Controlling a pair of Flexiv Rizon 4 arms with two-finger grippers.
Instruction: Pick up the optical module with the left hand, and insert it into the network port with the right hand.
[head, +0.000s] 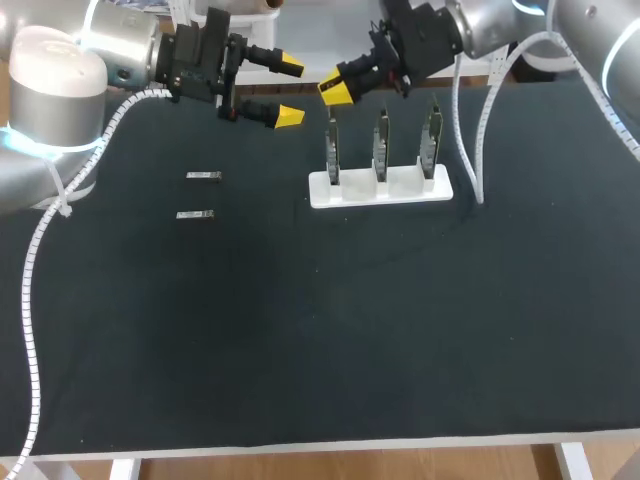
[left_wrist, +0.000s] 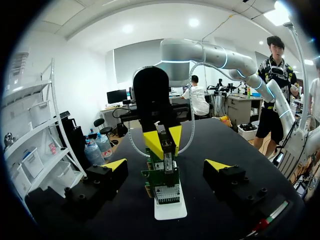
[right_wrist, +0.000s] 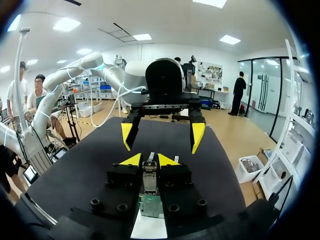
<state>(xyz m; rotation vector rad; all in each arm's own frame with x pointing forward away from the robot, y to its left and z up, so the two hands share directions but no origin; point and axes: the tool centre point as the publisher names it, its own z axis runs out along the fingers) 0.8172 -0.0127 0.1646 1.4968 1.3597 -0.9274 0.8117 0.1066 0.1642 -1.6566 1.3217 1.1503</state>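
Left hand (head: 288, 92) wide, empty; right hand (head: 336, 90) tight on one optical module (left_wrist: 165, 144); two loose modules (head: 203, 176) (head: 195, 214), three ports (head: 333, 150) (head: 381, 148) (head: 430, 145).

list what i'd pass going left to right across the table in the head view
near optical module and far optical module, about level → left end effector → left board → middle board → right board. right end effector overlaps the boards, so skipped

Black table (head: 300, 340), white stand (head: 380, 190) by its far edge, green boards (left_wrist: 162, 181) on it. Silver modules (head: 203, 176) toward the left edge, another silver module (right_wrist: 149, 176) between my right pincer's (right_wrist: 150, 160) yellow tips. Left pincer (head: 289, 92) black, yellow-tipped.
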